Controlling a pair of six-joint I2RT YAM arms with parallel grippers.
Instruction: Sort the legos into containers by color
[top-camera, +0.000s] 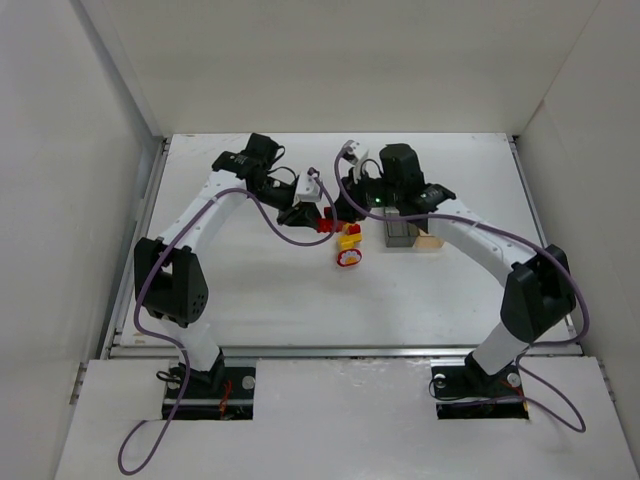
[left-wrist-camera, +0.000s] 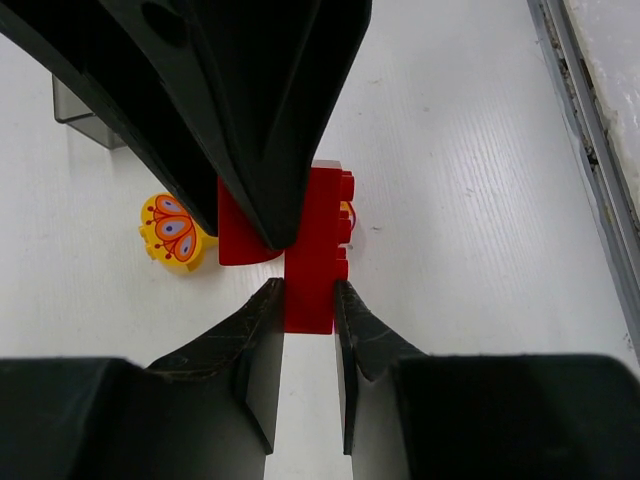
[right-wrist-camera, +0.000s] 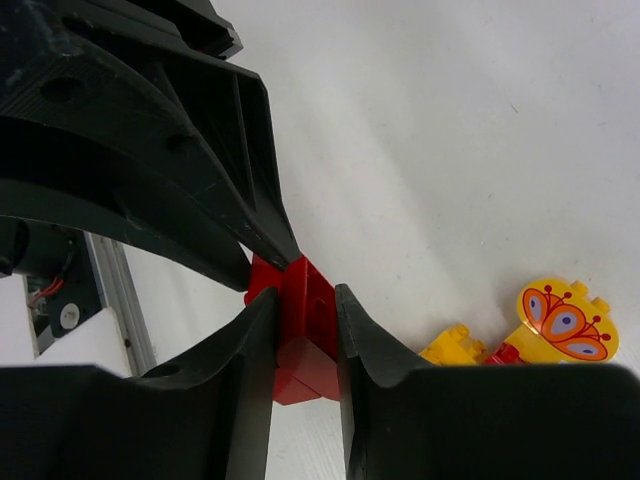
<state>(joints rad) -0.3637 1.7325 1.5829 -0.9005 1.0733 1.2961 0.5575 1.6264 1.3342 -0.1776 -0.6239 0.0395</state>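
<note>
Two joined red bricks: being held at the middle of the table (top-camera: 260, 290), near the grey container (top-camera: 398, 232), pinched from two sides.
Left gripper (left-wrist-camera: 306, 292): clamping one of the red bricks.
Right gripper (right-wrist-camera: 302, 300): clamping the other brick.
Yellow butterfly brick (left-wrist-camera: 172, 232): lying just beside.

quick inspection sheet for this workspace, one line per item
surface: white table, with the bricks clustered mid-table.
job's things: two joined red bricks, one held by each claw; yellow butterfly brick, plain yellow brick and round red piece lie loose nearby; grey box and amber box sit joined, contents unclear.
clutter: nothing seen.
claws: left claw and right claw are each shut on one brick of the joined red pair, crosswise to each other.
cables: purple cables run along both arms, one looping near the bricks.
surroundings: white walls on three sides; metal rail at the table edge.
</note>
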